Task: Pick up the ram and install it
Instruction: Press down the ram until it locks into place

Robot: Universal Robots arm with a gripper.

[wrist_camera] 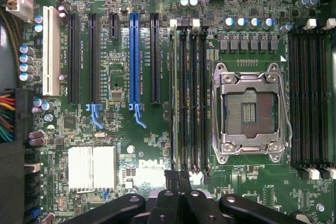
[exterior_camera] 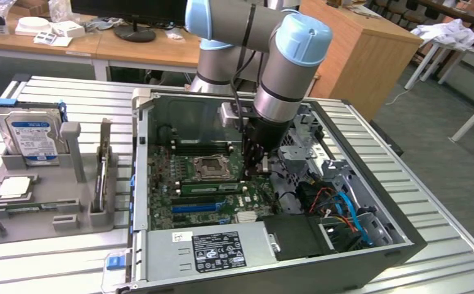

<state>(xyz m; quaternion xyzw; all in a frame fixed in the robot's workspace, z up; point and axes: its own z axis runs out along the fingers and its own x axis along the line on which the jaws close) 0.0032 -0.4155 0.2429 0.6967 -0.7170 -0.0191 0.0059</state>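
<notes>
The ram [wrist_camera: 174,93] is a thin green stick standing edge-on in the outermost of the black memory slots [wrist_camera: 193,98] beside the CPU socket [wrist_camera: 251,109]. In the exterior view it is a green strip [exterior_camera: 209,187] lying along the motherboard below the socket [exterior_camera: 213,165]. My gripper [wrist_camera: 178,179] hangs over one end of that slot bank with its black fingers pressed together and nothing between them. In the exterior view the gripper [exterior_camera: 252,166] reaches down into the open PC case, just above the board. I cannot tell whether the fingertips touch the ram.
The case walls [exterior_camera: 141,184] and the drive cage with cables [exterior_camera: 343,208] hem in the arm. On the exterior view's left, a grey fixture [exterior_camera: 73,202] carries a silver hard drive [exterior_camera: 33,131], a thin upright stick [exterior_camera: 104,171] and a chip [exterior_camera: 15,187].
</notes>
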